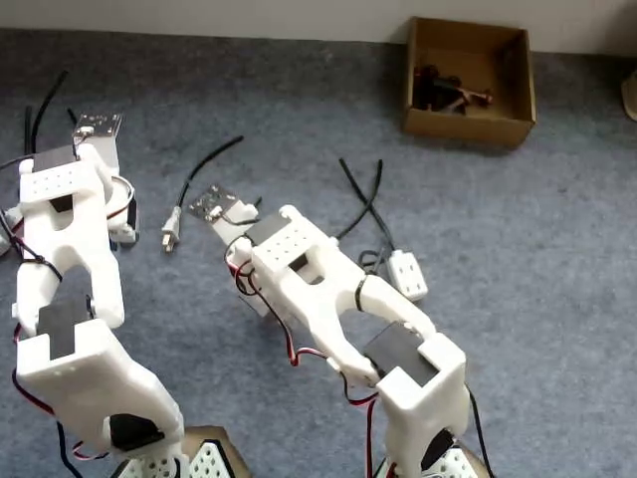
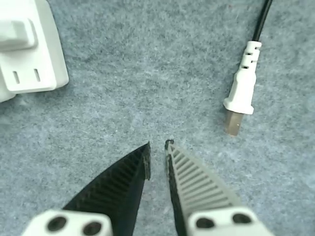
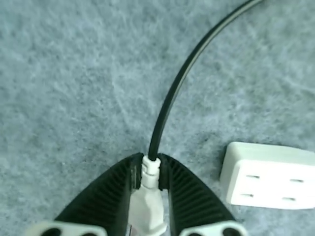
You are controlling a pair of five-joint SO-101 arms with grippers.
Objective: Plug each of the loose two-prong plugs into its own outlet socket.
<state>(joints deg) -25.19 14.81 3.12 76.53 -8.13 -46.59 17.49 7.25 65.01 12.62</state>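
**Left to right.** Left end effector [image 2: 158, 147]: jaws slightly apart, holding nothing, poised over the grey carpeted bench [image 2: 147, 73]. To one side of it lies a white socket block [image 2: 30, 55], slots facing up. To the other side lies the loose plug [image 2: 239, 94], flat on the bench with its prongs pointing toward the end effector and its black lead [image 2: 263, 19] trailing away.

Right end effector [image 3: 147, 169]: clamped on a second white plug [image 3: 147, 199]. The grip sits at the ribbed collar where the black cable [image 3: 182, 83] leaves the body, and the prongs are out of sight between the jaws. A second socket block [image 3: 268, 174] lies just beside this end effector. It may be the block seen beside the right arm from above [image 1: 408, 274], but the high view does not settle this. A cardboard box [image 1: 468, 124] stands well apart at the far right.

**Handling (judged).** Each plug is light, rigid and smooth, so it is likely to pivot in a narrow pinch. The thin prongs would bend under a skewed push. The lead is flexible yet springy and will tug the plug off line. The best hold is across the flat faces of the moulded body, just behind the prongs, not on the collar or lead. The socket block is also light and is likely to slide on the bench unless braced.
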